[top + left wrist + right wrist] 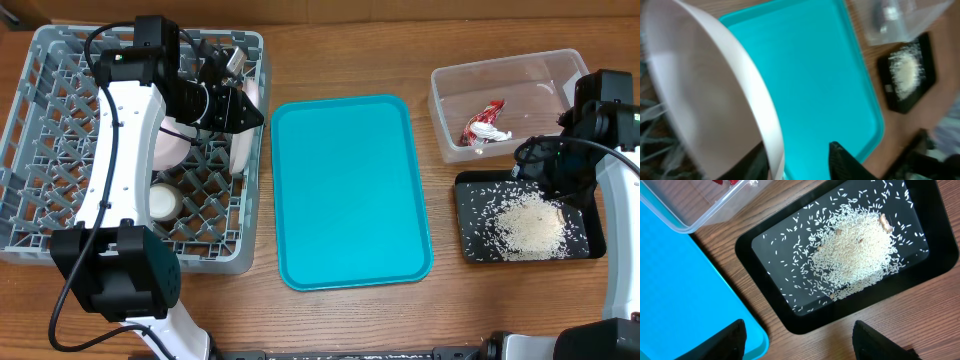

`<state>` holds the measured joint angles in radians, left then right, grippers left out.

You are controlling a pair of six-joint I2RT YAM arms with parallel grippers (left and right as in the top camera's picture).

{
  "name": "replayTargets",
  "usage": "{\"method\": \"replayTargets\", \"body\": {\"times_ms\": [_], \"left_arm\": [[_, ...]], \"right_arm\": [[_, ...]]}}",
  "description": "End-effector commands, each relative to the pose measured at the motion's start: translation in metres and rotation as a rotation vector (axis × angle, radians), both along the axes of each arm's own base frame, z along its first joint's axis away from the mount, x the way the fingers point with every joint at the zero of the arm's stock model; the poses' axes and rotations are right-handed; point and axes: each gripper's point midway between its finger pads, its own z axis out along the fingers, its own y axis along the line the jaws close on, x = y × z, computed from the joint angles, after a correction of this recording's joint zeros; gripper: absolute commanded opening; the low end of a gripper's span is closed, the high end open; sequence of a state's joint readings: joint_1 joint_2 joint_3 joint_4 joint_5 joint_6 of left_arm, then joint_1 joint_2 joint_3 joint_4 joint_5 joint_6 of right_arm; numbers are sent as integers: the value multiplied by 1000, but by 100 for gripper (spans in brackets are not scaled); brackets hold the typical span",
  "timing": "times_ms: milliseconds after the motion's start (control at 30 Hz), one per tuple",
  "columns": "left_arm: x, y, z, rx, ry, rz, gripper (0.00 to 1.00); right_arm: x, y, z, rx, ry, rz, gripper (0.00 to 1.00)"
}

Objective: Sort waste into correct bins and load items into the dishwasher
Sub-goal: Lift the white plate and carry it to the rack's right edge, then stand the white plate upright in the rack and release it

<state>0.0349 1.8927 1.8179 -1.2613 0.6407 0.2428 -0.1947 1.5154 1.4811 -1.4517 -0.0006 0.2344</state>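
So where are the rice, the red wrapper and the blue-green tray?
rice (855, 250): right wrist view, middle of the heap.
red wrapper (485, 124): overhead view, its crumpled middle.
blue-green tray (350, 190): overhead view, bare centre of its floor.

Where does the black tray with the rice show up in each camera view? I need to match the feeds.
Overhead: the black tray lies at the right edge, just below the clear tub.
Left wrist: black tray at upper right, blurred.
Right wrist: black tray fills the centre.
Shared landmark: the teal serving tray, beside it in every view.
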Motion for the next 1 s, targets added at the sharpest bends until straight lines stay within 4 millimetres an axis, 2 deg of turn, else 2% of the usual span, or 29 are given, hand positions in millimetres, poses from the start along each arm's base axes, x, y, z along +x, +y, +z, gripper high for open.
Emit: {"method": "replayTargets", "body": {"times_ms": [0, 67, 167, 200, 267, 367, 400, 433, 533, 567, 667, 800, 867, 967], "left_arm": [[5, 25, -16, 146, 15, 59, 48], [9, 35, -10, 198, 6, 104, 64], [15, 54, 11, 295, -32, 200, 70], [15, 66, 20, 348, -47, 258, 72], [10, 87, 38, 434, -71, 390, 100], [-4, 105, 50, 500, -51, 520, 100], [-10, 108, 49, 514, -30, 533, 100], [-28, 107, 43, 531, 45, 516, 100], [-56, 106, 34, 558, 160, 480, 100], [-66, 106, 32, 567, 201, 465, 100], [-91, 105, 30, 592, 291, 422, 100], [-109, 105, 32, 596, 288, 425, 100], [-118, 105, 38, 590, 246, 436, 100], [-135, 104, 58, 557, 74, 476, 100]], "right_arm": [[4, -1, 13, -10, -49, 0, 70], [6, -1, 13, -10, -58, 0, 71], [19, 17, 17, 92, -119, 34, 77], [27, 33, 21, 164, -166, 122, 77], [43, 55, 30, 224, -256, 254, 77], [68, 70, 39, 196, -361, 336, 80], [78, 80, 43, 183, -405, 393, 81], [85, 92, 44, 172, -431, 453, 84], [92, 99, 36, 107, -412, 485, 97], [92, 99, 30, 76, -389, 487, 100], [87, 96, 23, 57, -346, 456, 100], [76, 84, 18, 49, -288, 394, 100], [69, 76, 14, 27, -256, 380, 100], [63, 74, 18, 5, -303, 376, 100]]}}
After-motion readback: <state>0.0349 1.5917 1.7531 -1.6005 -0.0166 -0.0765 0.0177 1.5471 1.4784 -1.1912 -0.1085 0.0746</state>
